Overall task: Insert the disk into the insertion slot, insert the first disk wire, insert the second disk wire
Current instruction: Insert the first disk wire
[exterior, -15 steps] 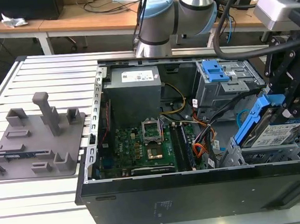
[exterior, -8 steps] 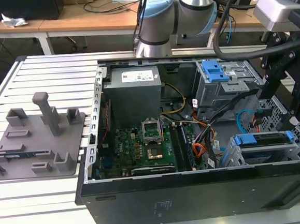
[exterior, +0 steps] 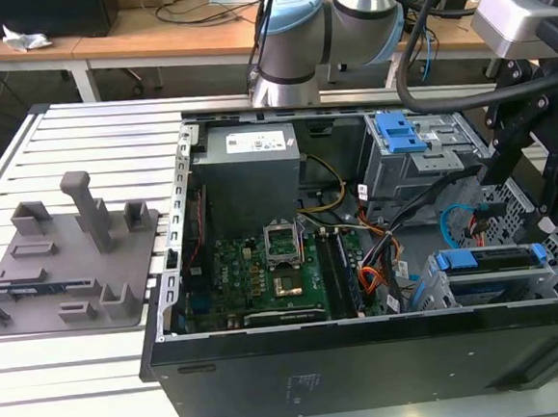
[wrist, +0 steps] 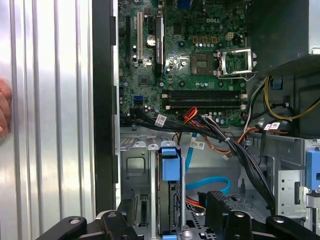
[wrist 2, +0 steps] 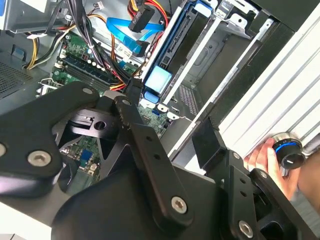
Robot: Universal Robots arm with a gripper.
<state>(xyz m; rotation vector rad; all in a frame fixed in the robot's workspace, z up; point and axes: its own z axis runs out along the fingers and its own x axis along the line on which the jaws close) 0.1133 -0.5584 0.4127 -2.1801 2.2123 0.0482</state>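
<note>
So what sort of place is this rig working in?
Most likely a robotics lab or test workshop: an opened desktop computer case sits on a slotted aluminium table, a grey fixture plate lies beside it, and wooden desks strewn with cables stand behind.

Exterior view: even, diffuse room light from above, no hard shadows; table point(exterior: 70, 128) slats pale with a mild sheen, case point(exterior: 321, 379) interior dimmer, darkest along its near wall. Both wrist views: table slats beside the case glare toward white, motherboard point(wrist: 200, 65) evenly lit and colours clear, black gripper point(wrist: 172, 204) links close to the lens read as near-silhouette with small highlights on the bolts.
</note>
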